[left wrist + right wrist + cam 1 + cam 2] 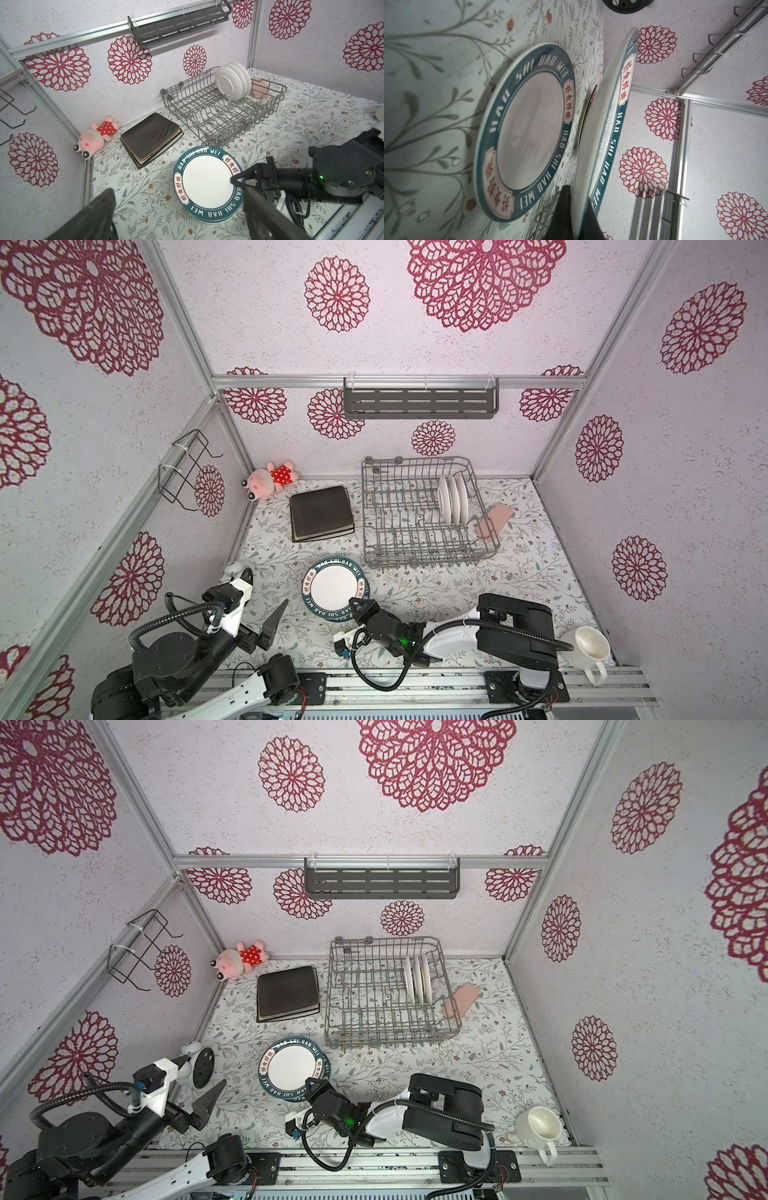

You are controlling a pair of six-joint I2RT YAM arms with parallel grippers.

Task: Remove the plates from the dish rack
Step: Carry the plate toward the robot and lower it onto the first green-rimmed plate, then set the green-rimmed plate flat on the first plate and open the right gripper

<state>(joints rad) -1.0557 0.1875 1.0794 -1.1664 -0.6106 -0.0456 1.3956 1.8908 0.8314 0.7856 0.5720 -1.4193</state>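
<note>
Right hand (234, 180) on upper plate (604, 133), seemingly aloft

The right tool (311, 1085) grips the near rim of a teal-rimmed plate (289, 1067), which overlaps another plate on the surface (415, 1065). Three white plates (417, 979) stand in the rack (365, 1011). Dark plates (287, 992) are stacked beside it.

Near the front edge of the table, "HAO SHI HAO WEI" is printed twice in white capitals around the teal rim of the upper round plate (207, 182). Between the two runs, "好食好味" is set in red on two cream panels. In the right wrist view the same capitals and characters are read on the rim of the lower round plate (529, 133), laid flat beneath it.
</note>
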